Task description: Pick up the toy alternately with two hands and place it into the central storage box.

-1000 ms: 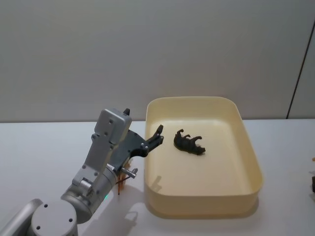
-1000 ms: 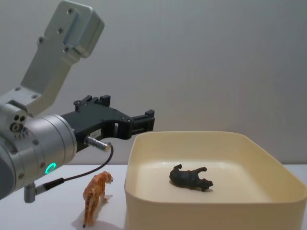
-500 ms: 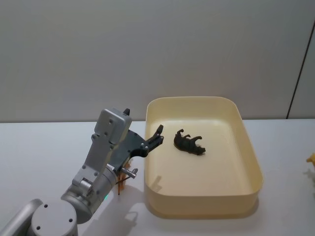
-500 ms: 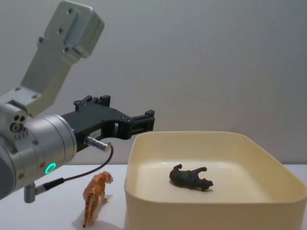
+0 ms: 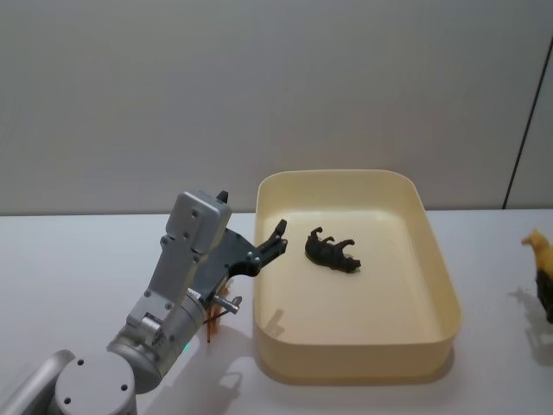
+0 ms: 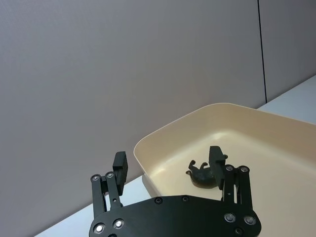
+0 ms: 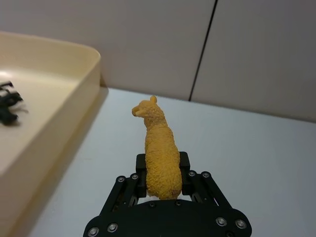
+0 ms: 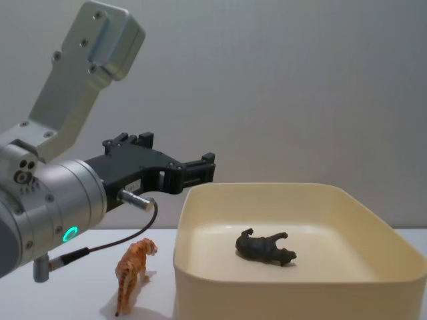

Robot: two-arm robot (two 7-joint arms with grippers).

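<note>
Right gripper [image 7: 163,164] is closed on the yellow llama toy [image 7: 159,140]. The body is clamped at the flanks, long axis pointing out of the jaws, head foremost. Storage box [image 7: 74,69] is noted to the robot's left of it, near but apart. Left gripper [image 6: 168,159] is held spread and empty over the box's left rim. Toy's legs are hidden behind the fingers [image 7: 184,162]; it is held clear of the table, but how far above cannot be told.

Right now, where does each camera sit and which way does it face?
Head: high, looking down at the storage box; left arm, open left claw show.
Chest: low, looking across the table; left arm looms, tiger toy beside box.
Left wrist: behind left claw, facing the box.
Right wrist: behind right claw gripping a yellow toy.
Shared: head and chest both show the dark toy inside the box.
</note>
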